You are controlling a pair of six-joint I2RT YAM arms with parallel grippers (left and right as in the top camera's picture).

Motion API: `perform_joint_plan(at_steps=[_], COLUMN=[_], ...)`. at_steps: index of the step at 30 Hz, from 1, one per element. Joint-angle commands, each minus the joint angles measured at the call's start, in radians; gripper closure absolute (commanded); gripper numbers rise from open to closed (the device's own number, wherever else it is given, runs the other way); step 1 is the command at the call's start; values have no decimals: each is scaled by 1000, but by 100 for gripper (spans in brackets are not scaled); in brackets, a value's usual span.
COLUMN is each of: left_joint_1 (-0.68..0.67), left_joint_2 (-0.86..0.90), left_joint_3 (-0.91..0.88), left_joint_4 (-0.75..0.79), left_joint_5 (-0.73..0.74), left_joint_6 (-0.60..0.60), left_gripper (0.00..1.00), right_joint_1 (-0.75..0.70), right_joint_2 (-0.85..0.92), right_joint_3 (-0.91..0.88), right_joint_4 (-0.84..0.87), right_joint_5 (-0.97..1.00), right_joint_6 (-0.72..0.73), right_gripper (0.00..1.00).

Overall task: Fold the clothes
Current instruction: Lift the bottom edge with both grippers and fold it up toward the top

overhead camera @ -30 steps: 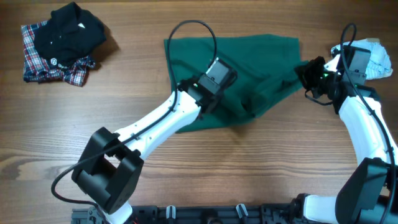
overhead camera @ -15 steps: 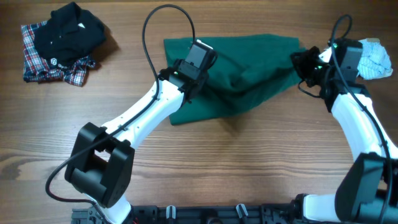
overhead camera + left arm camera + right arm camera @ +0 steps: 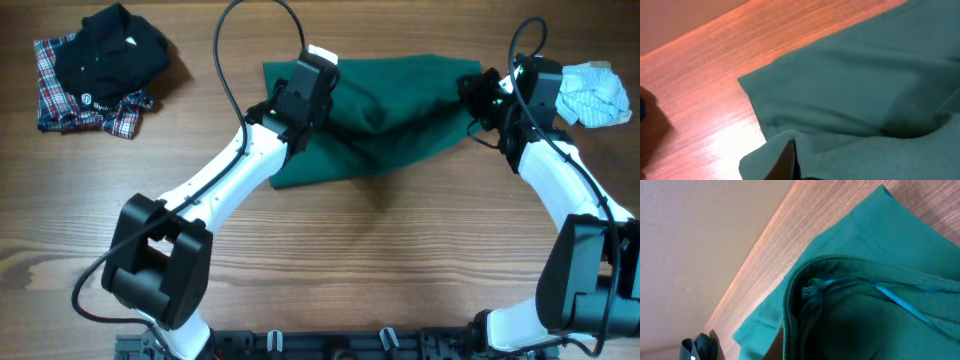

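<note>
Dark green clothes [image 3: 400, 100]; red-blue plaid shirt [image 3: 47, 75]

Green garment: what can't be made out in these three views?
Overhead: where the left gripper holds the green garment, hidden under its wrist camera.
Left wrist: its fingers mostly cut off by the bottom edge.
Right wrist: drawstring runs off the right edge; fingers of the right gripper not identifiable.

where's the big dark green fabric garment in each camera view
overhead: large dark green fabric garment at top centre.
left wrist: garment fills the right and bottom.
right wrist: garment fills the lower right, thin drawstring cord showing.
shared landmark: brown wooden table along the garment's edge.
</note>
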Motion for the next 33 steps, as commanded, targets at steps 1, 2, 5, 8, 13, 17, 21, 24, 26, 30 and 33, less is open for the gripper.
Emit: perform_joint_plan(at_steps=[1,2,5,8,13,17,21,24,26,30,33], left_joint_1=[40,47,63,74,81,85,85,85,84,84,77], left_joint_2=[31,37,52,67,84,98,106,105,105,104,88], left_joint_3=[20,20,20,20,20,20,20,20,20,20,20], left_joint_4=[14,14,14,14,26,39,43,44,39,30,13], left_joint_5=[8,8,8,11,12,19,19,19,29,55,68], left_joint_6=[16,16,16,16,16,16,15,14,9,-51,-68], left_gripper=[93,92,92,83,85,85,85,76,73,68,61], right_joint_1=[6,8,18,34,51,54,54,54,54,53,51], right_joint_2=[30,34,53,77,114,138,159,162,163,163,162], right_joint_3=[23,23,23,23,23,23,23,23,23,24,26], right_joint_4=[24,31,55,75,103,128,154,193,238,261,253], right_joint_5=[27,26,26,38,69,82,117,166,176,208,228], right_joint_6=[-1,1,0,8,7,0,-4,-10,-63,-109,-171], right_gripper=[95,95,93,88,81,73,70,36,28,7,4])
